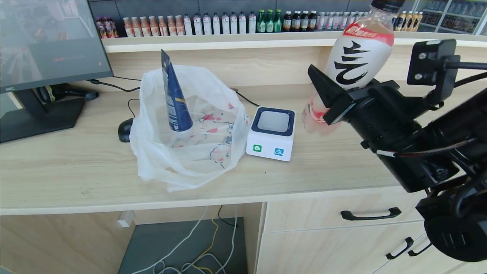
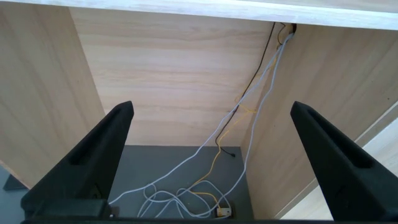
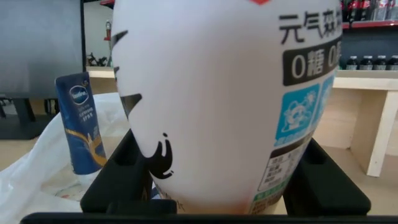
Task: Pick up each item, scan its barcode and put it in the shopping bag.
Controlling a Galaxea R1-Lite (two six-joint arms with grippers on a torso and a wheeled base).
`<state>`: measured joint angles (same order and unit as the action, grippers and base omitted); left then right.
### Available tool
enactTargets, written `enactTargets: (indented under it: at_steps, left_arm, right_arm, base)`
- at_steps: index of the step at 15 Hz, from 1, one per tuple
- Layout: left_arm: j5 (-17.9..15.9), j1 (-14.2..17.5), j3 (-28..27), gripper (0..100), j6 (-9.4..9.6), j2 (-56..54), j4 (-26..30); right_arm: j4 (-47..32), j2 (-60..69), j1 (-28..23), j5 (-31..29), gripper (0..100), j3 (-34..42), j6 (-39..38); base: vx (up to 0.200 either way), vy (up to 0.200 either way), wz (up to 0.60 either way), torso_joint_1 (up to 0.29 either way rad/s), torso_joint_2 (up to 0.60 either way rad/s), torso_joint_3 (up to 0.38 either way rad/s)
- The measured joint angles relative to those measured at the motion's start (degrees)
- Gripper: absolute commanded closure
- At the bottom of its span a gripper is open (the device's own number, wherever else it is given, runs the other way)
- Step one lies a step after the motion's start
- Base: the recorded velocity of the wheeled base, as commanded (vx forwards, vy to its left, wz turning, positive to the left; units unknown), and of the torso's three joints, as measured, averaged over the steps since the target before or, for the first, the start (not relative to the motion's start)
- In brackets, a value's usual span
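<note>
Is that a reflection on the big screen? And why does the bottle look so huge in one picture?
Head view: yes, the monitor mirrors the room; shadows under bag and scanner are soft. Right wrist view: the bottle looms because it sits close to the lens. Left wrist view: the open left gripper is a dark silhouette against lit wood.

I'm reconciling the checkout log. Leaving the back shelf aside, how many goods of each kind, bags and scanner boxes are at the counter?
Shopping bag: 1
Blue tube, standing in that bag: 1
Bottle, held in the right gripper: 1
Scanner box: 1
Total: 4
</note>
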<state>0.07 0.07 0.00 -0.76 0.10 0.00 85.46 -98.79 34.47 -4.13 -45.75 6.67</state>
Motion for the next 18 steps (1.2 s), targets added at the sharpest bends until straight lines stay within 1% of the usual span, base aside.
enactTargets:
  at_steps: [2,4,6,8,9,10,13,14,18]
  left_arm:
    - [0.0,0.0,0.0,0,0.0,0.0,0.0]
    - [0.0,0.0,0.0,0,0.0,0.0,0.0]
    - [0.0,-0.02,0.0,0,0.0,0.0,0.0]
    - [0.0,-0.02,0.0,0,-0.02,0.0,0.0]
    - [0.0,0.0,0.0,0,-0.02,0.0,0.0]
    - [0.0,0.02,0.0,0,0.0,0.0,0.0]
    - [0.0,-0.02,0.0,0,0.0,0.0,0.0]
    - [0.0,-0.02,0.0,0,-0.02,0.0,0.0]
    - [0.0,0.0,0.0,0,0.0,0.0,0.0]
  right_arm:
    - [-8.3,0.09,1.05,-0.95,100,-7.89,-0.55]
    - [-14.59,-1.1,1.68,-1.45,100,-16.29,-1.85]
    - [-17.69,-3.66,2.27,-2.44,100,-22.74,-3.77]
    - [-18.53,-7.0,3.41,-6.05,100,-27.92,-7.16]
    - [-18.57,-8.79,4.24,-8.97,100,-30.32,-9.37]
    - [-18.54,-10.39,4.83,-11.03,100,-31.89,-11.4]
    - [-18.75,-13.2,5.27,-13.54,100,-33.29,-14.47]
    - [-18.72,-13.78,5.38,-14.8,100,-33.49,-16.76]
    - [-18.81,-16.03,5.81,-23.17,100,-33.93,-24.95]
  base:
    - [0.0,0.0,0.0,0.0,0.0,0.0]
    - [0.0,0.0,0.0,0.0,0.0,0.0]
    - [0.0,0.0,0.0,0.0,0.0,0.0]
    - [0.0,0.0,0.0,0.0,0.0,0.0]
    - [0.0,0.0,0.0,0.0,0.0,0.0]
    - [0.0,0.0,0.0,0.0,0.0,0.0]
    - [0.0,0.0,0.0,0.0,0.0,0.0]
    - [0.0,0.0,0.0,0.0,0.0,0.0]
    - [0.0,0.0,0.0,0.0,0.0,0.0]
